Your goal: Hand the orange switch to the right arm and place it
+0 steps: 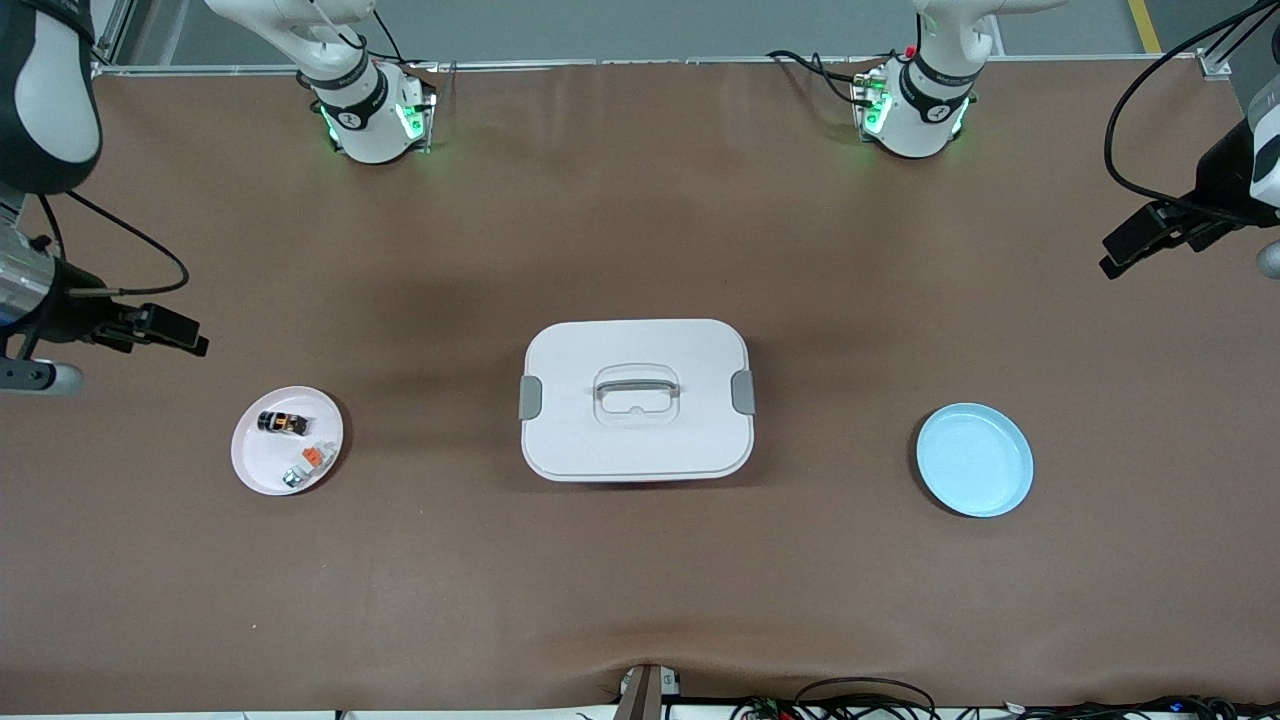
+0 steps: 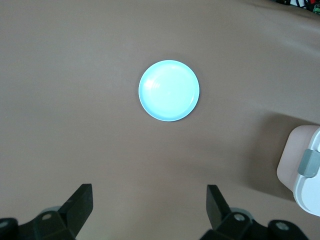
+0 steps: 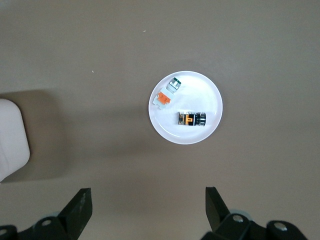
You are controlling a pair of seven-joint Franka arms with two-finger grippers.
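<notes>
The orange switch (image 1: 282,422) (image 3: 191,119), a tiny black block with an orange part, lies on a small white plate (image 1: 250,462) (image 3: 210,92) toward the right arm's end of the table. My right gripper (image 3: 147,196) hangs open and empty high over bare table beside that plate. A light blue plate (image 1: 975,460) (image 2: 169,90) sits bare toward the left arm's end. High over the table beside the blue plate, my left gripper (image 2: 150,194) is open with nothing between its fingers.
A white-and-grey piece with an orange tab (image 1: 308,462) (image 3: 166,94) shares the white plate, nearer the front camera than the switch. A white lidded box with grey latches (image 1: 636,400) (image 2: 305,170) stands mid-table between the two plates.
</notes>
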